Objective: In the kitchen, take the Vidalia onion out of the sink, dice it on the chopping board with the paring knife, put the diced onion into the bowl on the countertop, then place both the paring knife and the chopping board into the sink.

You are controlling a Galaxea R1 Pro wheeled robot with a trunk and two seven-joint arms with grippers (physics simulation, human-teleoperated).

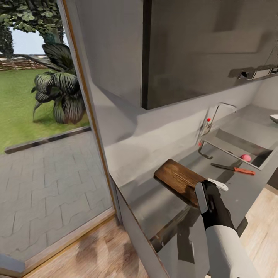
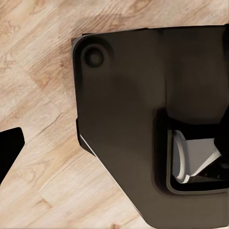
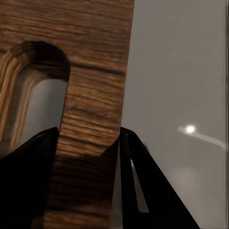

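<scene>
I've got the right gripper (image 3: 88,157) with its jaws pinching the chopping board (image 1: 180,180) by the strip beside its handle slot; the board's near end is tilted up off the tabletop (image 1: 247,189). Left jaws: I cannot tell, that wrist looks down at the wooden floor (image 2: 33,67) and the robot base (image 2: 143,95). Beyond the board the paring knife (image 1: 234,168) lies near the sink (image 1: 247,143) edge, and a pinkish round thing (image 1: 245,158) sits in the basin. The bowl (image 1: 274,118) is farthest. I reckon the board is going in, knife to follow; dicing I can't confirm.
</scene>
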